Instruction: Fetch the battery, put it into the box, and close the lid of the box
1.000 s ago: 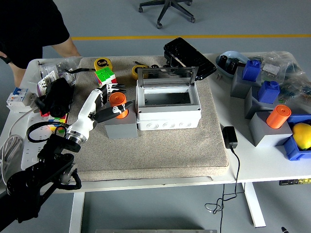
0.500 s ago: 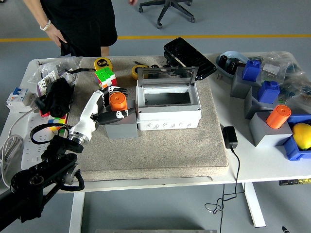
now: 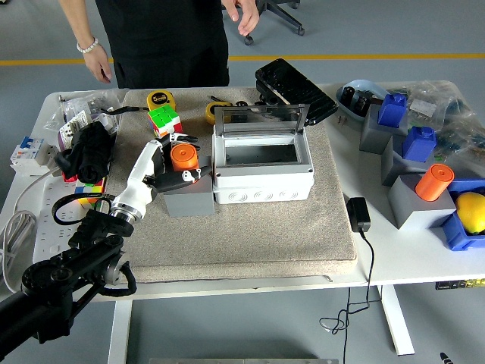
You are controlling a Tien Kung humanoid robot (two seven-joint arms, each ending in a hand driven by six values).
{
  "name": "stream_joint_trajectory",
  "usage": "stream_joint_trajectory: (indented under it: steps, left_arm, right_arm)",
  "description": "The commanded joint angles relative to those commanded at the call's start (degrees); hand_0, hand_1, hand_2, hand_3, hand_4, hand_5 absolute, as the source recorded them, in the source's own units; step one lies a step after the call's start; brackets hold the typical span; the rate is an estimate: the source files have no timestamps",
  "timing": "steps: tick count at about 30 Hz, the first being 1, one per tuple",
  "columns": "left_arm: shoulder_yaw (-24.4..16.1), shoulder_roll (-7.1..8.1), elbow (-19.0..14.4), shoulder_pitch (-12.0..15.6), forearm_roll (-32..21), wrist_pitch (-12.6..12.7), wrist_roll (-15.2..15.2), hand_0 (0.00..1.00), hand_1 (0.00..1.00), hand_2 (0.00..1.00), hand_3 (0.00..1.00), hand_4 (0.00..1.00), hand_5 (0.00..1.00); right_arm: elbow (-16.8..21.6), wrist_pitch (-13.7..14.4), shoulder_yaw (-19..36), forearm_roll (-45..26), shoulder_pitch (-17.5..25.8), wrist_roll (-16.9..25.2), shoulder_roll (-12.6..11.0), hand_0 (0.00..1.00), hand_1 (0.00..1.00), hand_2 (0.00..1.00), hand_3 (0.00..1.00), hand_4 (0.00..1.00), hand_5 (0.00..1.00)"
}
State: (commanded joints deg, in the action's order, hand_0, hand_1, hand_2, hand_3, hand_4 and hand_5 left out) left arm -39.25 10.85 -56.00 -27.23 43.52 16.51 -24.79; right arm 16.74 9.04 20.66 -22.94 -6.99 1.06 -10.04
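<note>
Now, left hand (image 3: pixel 176 163): we see it left of centre, its fingers curled around the orange battery (image 3: pixel 184 158), thumb low in front and the other fingers behind.
Battery: an orange cylinder, upright on the grey block (image 3: pixel 189 196), just left of the box (image 3: pixel 262 176) and not in it.
Box: light grey, at the centre of the frame on the beige mat (image 3: pixel 250 227); we see its clear lid (image 3: pixel 260 117) standing up at the back, and the inside looks bare.
Left arm: it comes in from the lower left corner, black at the base, white at the forearm.
Right arm: we see nothing of it.
Person: standing at the top of the frame behind the tabletop (image 3: pixel 394 254), in dark clothes, one hand (image 3: pixel 99 67) hanging at the upper left, the other hand (image 3: pixel 244 15) at top centre, neither touching anything.
Nearby: a colour cube (image 3: pixel 164 118) and a yellow tape measure (image 3: pixel 160 98) lie above the left hand.
Right side: a second orange cylinder (image 3: pixel 433 182) on another grey block, well apart from the box.
</note>
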Motion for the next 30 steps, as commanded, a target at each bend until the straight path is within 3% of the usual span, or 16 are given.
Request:
stream_joint_trajectory:
  steps: [1, 2, 7, 8, 19, 30]
  left_arm:
    - [0.12, -0.08, 0.19, -0.15, -0.24, 0.0, 0.04, 0.393, 0.417, 0.452, 0.51, 0.925, 0.002]
    - [0.27, -0.19, 0.41, -0.31, -0.45, -0.04, 0.1, 0.27, 0.309, 0.312, 0.294, 0.788, 0.002]
    - [0.97, -0.46, 0.91, -0.84, -1.26, -0.45, 0.65, 0.27, 0.309, 0.312, 0.294, 0.788, 0.002]
    - [1.06, -0.51, 0.98, -0.9, -1.31, -0.49, 0.74, 0.225, 0.272, 0.241, 0.231, 0.642, 0.002]
    - [1.21, -1.16, 0.61, -1.13, -1.69, -1.43, 1.53, 0.216, 0.253, 0.243, 0.212, 0.613, 0.002]
    - [-1.24, -1.5, -4.06, -0.8, 1.0, -2.0, 1.92, 0.215, 0.25, 0.238, 0.208, 0.594, 0.002]
  right_arm:
    - [0.0, 0.01, -0.03, 0.0, -0.03, 0.01, -0.01, 0.742, 0.68, 0.658, 0.602, 0.995, 0.614]
    - [0.01, 0.02, -0.02, 0.0, -0.05, 0.03, -0.01, 0.739, 0.675, 0.659, 0.602, 0.995, 0.613]
    - [-0.01, 0.11, 0.07, -0.05, -0.04, 0.12, 0.02, 0.739, 0.675, 0.659, 0.602, 0.995, 0.613]
    - [-0.01, 0.11, 0.12, -0.04, -0.03, 0.13, 0.02, 0.735, 0.675, 0.656, 0.601, 0.995, 0.612]
    - [0.0, 0.23, 0.99, 0.28, 0.61, 1.16, 0.06, 0.733, 0.672, 0.657, 0.601, 0.995, 0.611]
    - [-0.06, 0.81, 1.94, 0.47, 0.76, 1.91, 0.07, 0.73, 0.667, 0.652, 0.597, 0.993, 0.605]
